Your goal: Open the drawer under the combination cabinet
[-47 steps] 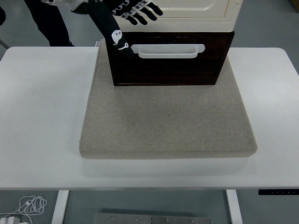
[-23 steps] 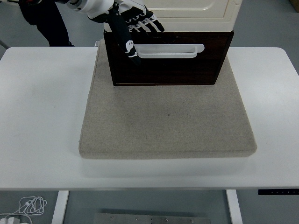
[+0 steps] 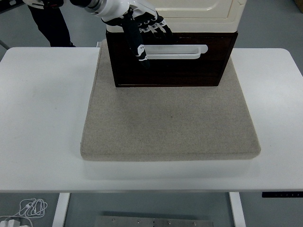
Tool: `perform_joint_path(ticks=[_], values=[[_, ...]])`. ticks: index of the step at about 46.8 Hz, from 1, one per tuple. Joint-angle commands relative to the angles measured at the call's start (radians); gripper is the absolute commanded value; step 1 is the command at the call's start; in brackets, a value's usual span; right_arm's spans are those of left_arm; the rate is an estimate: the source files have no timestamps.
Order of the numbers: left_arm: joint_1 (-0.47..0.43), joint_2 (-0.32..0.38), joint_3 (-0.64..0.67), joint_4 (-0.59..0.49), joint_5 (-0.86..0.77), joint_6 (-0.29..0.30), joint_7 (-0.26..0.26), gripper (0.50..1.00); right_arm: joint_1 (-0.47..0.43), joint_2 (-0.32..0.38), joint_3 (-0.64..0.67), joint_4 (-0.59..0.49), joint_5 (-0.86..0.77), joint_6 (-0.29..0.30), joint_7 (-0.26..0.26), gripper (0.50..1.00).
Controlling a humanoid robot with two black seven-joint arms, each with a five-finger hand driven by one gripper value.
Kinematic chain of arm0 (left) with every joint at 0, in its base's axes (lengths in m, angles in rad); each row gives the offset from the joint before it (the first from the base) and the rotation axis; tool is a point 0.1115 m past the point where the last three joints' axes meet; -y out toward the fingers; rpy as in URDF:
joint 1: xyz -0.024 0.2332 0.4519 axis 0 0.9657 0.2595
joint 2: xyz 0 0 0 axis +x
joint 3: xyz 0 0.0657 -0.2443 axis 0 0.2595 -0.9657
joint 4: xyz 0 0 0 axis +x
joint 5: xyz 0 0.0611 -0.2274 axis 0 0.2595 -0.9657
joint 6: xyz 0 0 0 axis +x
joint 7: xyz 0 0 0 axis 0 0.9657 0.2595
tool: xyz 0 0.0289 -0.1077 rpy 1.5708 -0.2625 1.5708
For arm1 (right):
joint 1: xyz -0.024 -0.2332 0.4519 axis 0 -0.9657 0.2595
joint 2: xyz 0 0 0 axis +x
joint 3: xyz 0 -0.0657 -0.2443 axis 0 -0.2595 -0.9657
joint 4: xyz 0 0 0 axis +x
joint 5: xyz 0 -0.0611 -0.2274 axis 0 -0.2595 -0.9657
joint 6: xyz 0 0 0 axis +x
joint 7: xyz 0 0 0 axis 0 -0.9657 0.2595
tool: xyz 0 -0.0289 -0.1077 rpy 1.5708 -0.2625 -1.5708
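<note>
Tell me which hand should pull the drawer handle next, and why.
Left. The left hand is already at the left end of the white handle on the dark drawer, fingers spread and not yet closed around it. The right hand is not in view, so it would likely have much farther to travel.

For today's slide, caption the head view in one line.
Left hand at the white handle of the dark drawer, cabinet on a beige mat.

- The white tabletop (image 3: pixel 42 118) spans the whole view, its near edge well below the fingers (image 3: pixel 142 52).
- A grey-beige fabric mat (image 3: pixel 170 123) lies flat on the tabletop, spreading out beneath and in front of the fingers.
- Bare tabletop shows on both sides of the mat.
</note>
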Motion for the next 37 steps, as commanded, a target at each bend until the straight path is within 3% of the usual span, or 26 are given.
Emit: perform_joint_path(ticks=[1, 8, 37], values=[[0.011, -0.015, 0.001, 0.002, 0.002, 0.006, 0.000, 1.000, 0.000, 0.000, 0.000, 0.000, 0.000, 0.000, 0.002, 0.926], [0.017, -0.079, 0.003, 0.043, 0.011, 0.006, 0.000, 1.000, 0.000, 0.000, 0.000, 0.000, 0.000, 0.000, 0.000, 0.926], [0.061, -0.162, 0.003, 0.098, 0.031, 0.098, 0.039, 1.000, 0.000, 0.000, 0.000, 0.000, 0.000, 0.000, 0.000, 0.926]])
